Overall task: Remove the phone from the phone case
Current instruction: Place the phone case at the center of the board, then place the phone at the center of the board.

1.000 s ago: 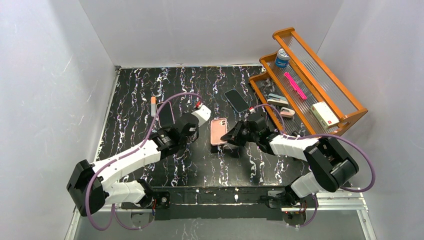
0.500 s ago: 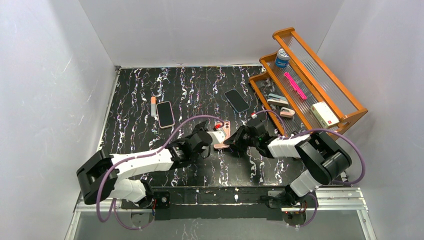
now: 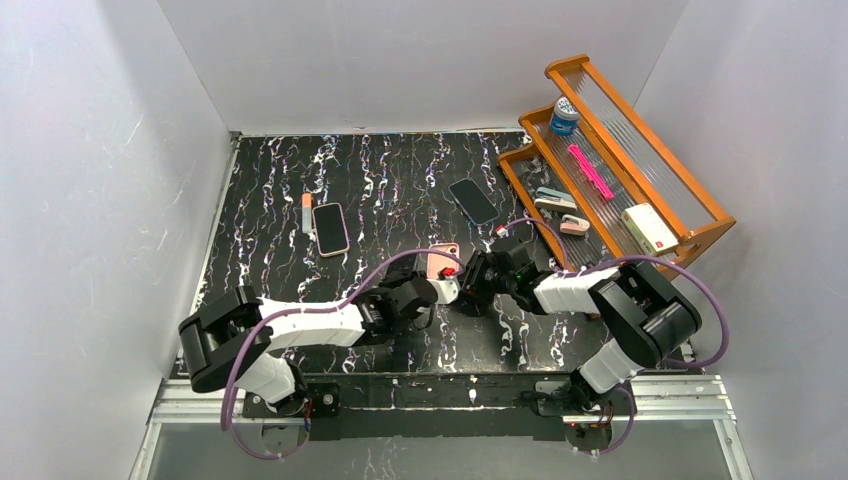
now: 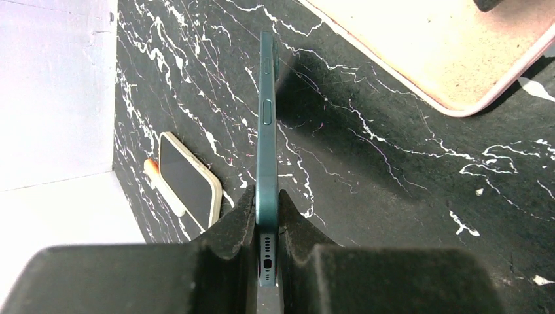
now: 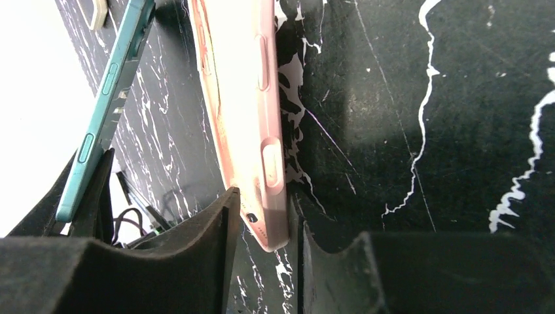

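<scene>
Left end effector (image 4: 267,204) is clamped on the teal phone (image 4: 266,131) and right end effector (image 5: 263,204) is letting go of the pink phone case (image 5: 239,85) just beside it over the desk (image 5: 425,98), the two look separated.

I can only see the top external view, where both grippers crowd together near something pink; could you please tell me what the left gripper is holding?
Observer: The left wrist view shows the left gripper clamped on the port end of a teal phone, held edge-on.
Operator: Thank you. Is it out of its case?
Observer: Yes. In the right wrist view the pink case and the phone are apart, with the table showing between them.
Operator: And what holds the case?
Observer: The right gripper is letting go of one end of it.
</scene>
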`<move>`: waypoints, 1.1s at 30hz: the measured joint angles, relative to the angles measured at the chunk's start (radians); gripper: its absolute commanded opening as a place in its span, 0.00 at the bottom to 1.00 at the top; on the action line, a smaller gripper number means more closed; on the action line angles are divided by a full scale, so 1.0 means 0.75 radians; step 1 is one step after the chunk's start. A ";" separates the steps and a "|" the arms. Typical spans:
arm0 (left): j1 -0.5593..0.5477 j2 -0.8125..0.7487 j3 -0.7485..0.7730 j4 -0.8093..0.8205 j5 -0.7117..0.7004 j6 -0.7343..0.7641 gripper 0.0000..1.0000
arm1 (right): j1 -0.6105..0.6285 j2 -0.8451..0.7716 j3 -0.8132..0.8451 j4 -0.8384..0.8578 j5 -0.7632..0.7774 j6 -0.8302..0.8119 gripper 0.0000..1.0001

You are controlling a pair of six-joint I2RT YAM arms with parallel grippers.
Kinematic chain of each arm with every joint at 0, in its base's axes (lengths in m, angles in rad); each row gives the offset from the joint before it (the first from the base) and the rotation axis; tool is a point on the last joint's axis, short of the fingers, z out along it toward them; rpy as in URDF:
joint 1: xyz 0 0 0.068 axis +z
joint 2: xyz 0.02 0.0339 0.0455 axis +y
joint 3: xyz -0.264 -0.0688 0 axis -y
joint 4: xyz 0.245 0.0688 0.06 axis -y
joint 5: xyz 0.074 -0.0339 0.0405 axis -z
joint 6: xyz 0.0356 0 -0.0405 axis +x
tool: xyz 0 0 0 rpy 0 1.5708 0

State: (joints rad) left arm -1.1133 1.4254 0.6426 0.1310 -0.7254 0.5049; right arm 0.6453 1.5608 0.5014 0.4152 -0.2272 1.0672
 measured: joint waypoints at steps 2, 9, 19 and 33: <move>-0.008 0.018 0.000 0.014 -0.019 0.005 0.03 | 0.000 -0.011 0.002 -0.005 -0.005 -0.014 0.44; -0.021 0.082 0.000 0.074 -0.056 0.027 0.18 | 0.000 -0.101 0.001 -0.120 0.052 -0.080 0.58; -0.052 0.138 -0.020 0.025 -0.023 -0.002 0.49 | -0.003 -0.210 0.002 -0.254 0.186 -0.162 0.66; -0.091 0.195 0.055 -0.094 -0.054 -0.117 0.84 | -0.006 -0.268 0.034 -0.333 0.260 -0.277 0.99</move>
State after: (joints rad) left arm -1.1812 1.5719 0.6842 0.0605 -0.7658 0.4168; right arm 0.6407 1.3602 0.5270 0.1658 -0.0322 0.8597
